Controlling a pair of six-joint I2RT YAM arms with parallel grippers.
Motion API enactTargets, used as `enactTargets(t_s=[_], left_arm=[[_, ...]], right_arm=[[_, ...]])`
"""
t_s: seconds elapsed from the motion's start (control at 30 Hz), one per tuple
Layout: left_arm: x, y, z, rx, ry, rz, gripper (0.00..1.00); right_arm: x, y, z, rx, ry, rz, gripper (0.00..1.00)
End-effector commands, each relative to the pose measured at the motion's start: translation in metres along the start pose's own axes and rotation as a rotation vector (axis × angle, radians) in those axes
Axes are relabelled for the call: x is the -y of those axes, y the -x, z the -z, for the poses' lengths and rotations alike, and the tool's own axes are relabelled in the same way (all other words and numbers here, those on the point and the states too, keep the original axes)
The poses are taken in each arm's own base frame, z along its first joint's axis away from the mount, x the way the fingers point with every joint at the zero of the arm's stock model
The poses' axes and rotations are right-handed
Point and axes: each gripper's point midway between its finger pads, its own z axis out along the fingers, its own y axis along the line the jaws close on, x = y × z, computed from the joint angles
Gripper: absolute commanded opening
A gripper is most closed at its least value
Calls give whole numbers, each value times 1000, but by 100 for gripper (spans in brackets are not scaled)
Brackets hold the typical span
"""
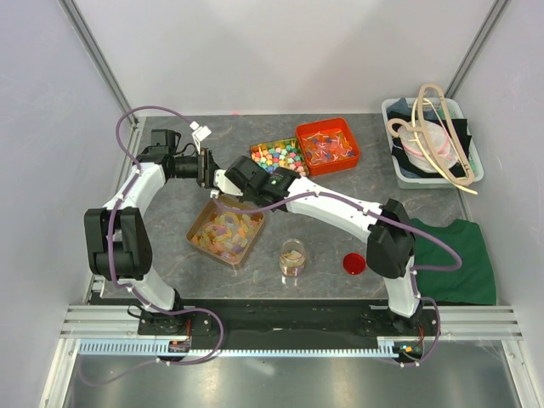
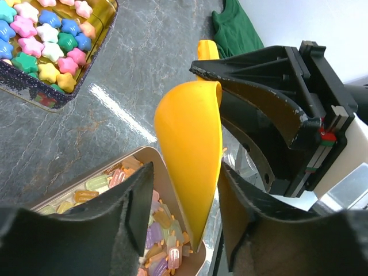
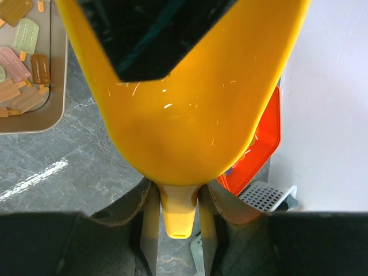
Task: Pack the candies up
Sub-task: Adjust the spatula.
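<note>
A: Nearest item, left gripper (image 2: 185,175)?
B: Spread, straddling the scoop (image 2: 190,126), gap on one side.
A: And right gripper (image 3: 179,198)?
B: Pinching the scoop handle.
A: Location of candies (image 3: 20,60)?
B: In the tray (image 3: 34,124), under the scoop.

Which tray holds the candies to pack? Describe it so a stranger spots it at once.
On the grey table, look left of centre, nearer than the gold tray and orange tray. The tan tray holds the candies: flat pastel ice-lolly shapes, where those hold bright chunky pieces.
</note>
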Motion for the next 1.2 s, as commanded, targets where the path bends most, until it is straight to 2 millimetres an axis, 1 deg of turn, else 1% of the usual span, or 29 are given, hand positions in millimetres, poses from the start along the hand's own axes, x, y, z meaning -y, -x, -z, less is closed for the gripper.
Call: enactTargets(t_s=[0.0,0.07,0.1,0.17,0.2,0.27,0.3,0.33,0.47,0.5,0.53,0.57,0.6,0.67,0.73,0.77,0.8,0.83,0.87,0.9,0.93,1.03,1.17], left_arm=[[5,7,2,10,1,-65,46],[2,5,2,8,3,-57,41],[2,5,2,7,2,-58,34],[1,5,2,5,9,-59,27],[0,5,2,5,17,-62,21],[-2,5,2,5,23,-60,13],[-1,4,2,3,23,-60,5],[-2,5,2,3,26,-63,2],[-2,4,2,3,28,-65,2],[-2,3,2,4,26,-62,2],[-1,3,2,4,23,-60,2],[-1,3,2,3,18,-61,2],[1,3,2,7,8,-62,2],[5,5,2,12,-12,-63,2],[12,5,2,19,-59,-57,2],[15,5,1,21,-79,-62,2],[21,7,2,26,-110,-64,2],[23,7,2,25,-122,-60,2],[26,7,2,26,-135,-65,2],[29,9,3,30,-151,-68,2],[30,8,3,28,-154,-62,2],[35,11,4,33,-179,-70,2],[37,10,4,32,-188,-63,2]], right_arm=[[2,9,14,37,-18,-34,0],[1,11,19,45,-20,-30,0],[1,12,20,46,-24,-32,0],[1,15,23,51,-30,-30,0],[1,14,24,50,-31,-27,0],[-1,15,24,47,-34,-21,0],[-1,15,25,47,-34,-21,0],[1,15,25,47,-37,-25,0],[4,18,33,70,-34,-45,0],[2,20,35,89,-13,-53,4],[6,19,40,100,-8,-64,18],[6,18,41,112,7,-74,26],[1,20,43,140,49,-82,36],[5,14,50,180,92,-115,41],[3,9,57,251,172,-150,43],[4,7,59,271,189,-162,43],[6,8,61,306,192,-176,43],[3,1,65,328,212,-176,43],[0,-1,65,341,219,-170,43],[3,1,66,368,200,-175,43],[-2,-6,65,368,205,-176,43],[-7,-9,62,379,215,-177,43],[-6,-3,59,404,216,-196,41]])
